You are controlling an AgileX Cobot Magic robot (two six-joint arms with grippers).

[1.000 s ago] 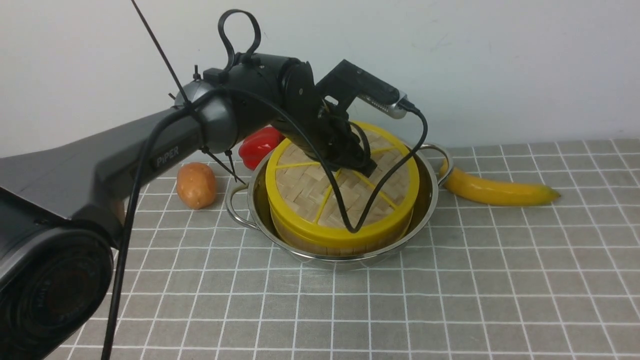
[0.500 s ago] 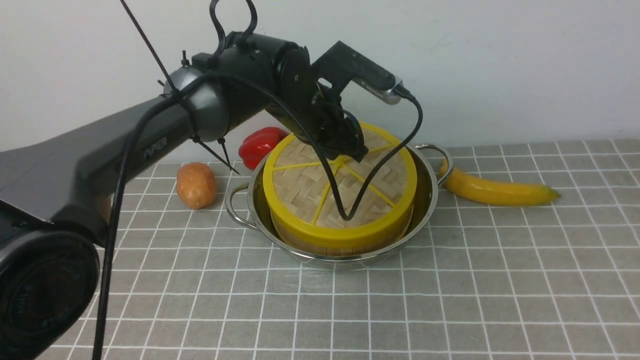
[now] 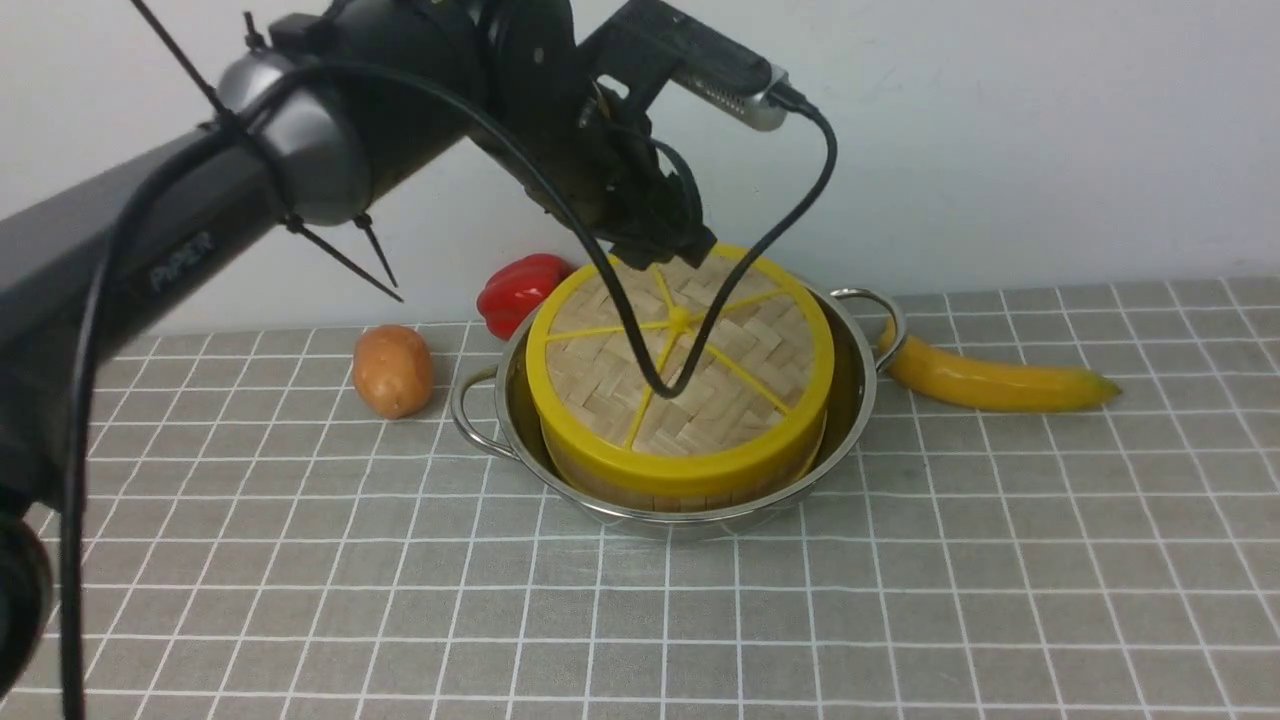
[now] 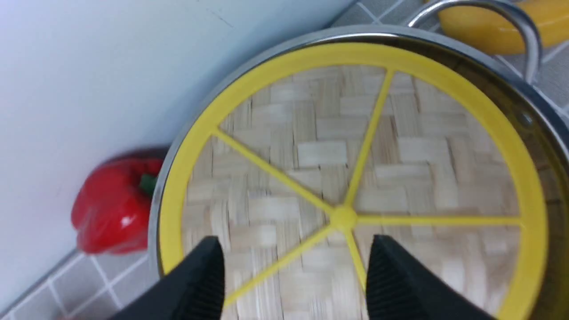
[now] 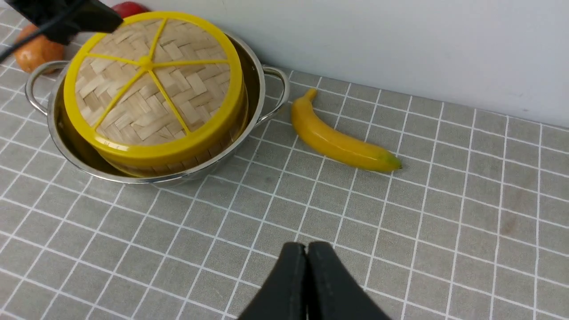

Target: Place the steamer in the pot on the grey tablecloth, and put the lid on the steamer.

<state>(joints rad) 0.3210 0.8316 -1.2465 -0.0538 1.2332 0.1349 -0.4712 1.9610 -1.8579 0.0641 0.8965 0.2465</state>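
The steamer [image 3: 680, 488] stands inside the steel pot [image 3: 852, 400] on the grey tablecloth [image 3: 900, 600]. The woven lid [image 3: 700, 370] with yellow spokes lies flat on the steamer and hides its inside. My left gripper [image 3: 668, 248] hangs just above the lid, open and holding nothing. In the left wrist view its fingers [image 4: 295, 242] straddle the air over the lid [image 4: 320, 151] near the hub. My right gripper [image 5: 306, 246] is shut and empty above bare cloth, on the near right side of the pot [image 5: 255, 75]. It does not show in the front view.
A banana [image 3: 985, 382] lies right of the pot. A potato [image 3: 393, 370] and a red pepper [image 3: 520, 290] sit to its left, close to the white wall. The left arm's black cable [image 3: 680, 385] droops over the lid.
My left gripper opened, let go of the lid and rose up and back from its centre. The lid stays on the steamer. The cable loop lifted with the arm.
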